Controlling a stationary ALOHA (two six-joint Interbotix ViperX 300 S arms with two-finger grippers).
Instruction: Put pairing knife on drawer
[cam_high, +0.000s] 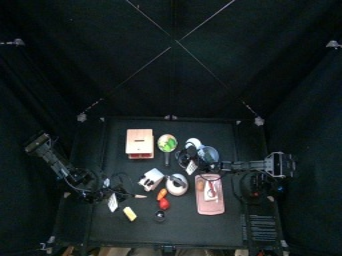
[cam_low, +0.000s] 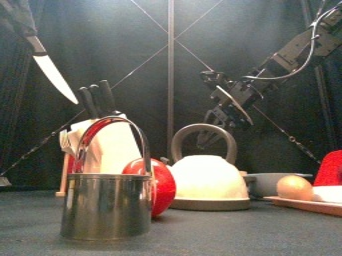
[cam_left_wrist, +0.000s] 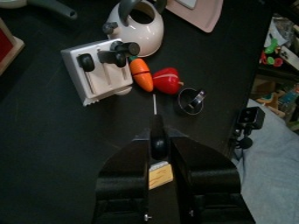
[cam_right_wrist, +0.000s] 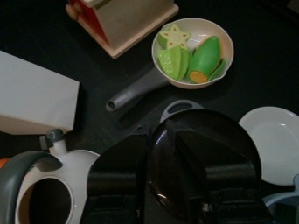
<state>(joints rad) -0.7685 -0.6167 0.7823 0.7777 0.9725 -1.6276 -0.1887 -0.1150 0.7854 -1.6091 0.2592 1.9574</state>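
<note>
My left gripper (cam_left_wrist: 158, 147) is shut on the pairing knife (cam_left_wrist: 156, 118), a slim whitish blade with a dark handle between the jaws. In the front view the knife (cam_low: 56, 78) hangs high at the left, blade slanting down. In the top view the left gripper (cam_high: 102, 183) is at the table's left, well short of the salmon-pink drawer (cam_high: 138, 142) at the back. The right gripper (cam_high: 201, 158) hovers right of the drawer, jaws together and empty. The drawer (cam_right_wrist: 122, 22) also shows in the right wrist view.
A bowl of green vegetables (cam_high: 168, 144) stands right of the drawer. A white knife block (cam_high: 154, 179), a kettle (cam_high: 178, 184), a red fruit (cam_high: 163, 203) and a metal cup (cam_low: 104, 205) crowd the middle. A pale-pink tray (cam_high: 209, 195) lies right.
</note>
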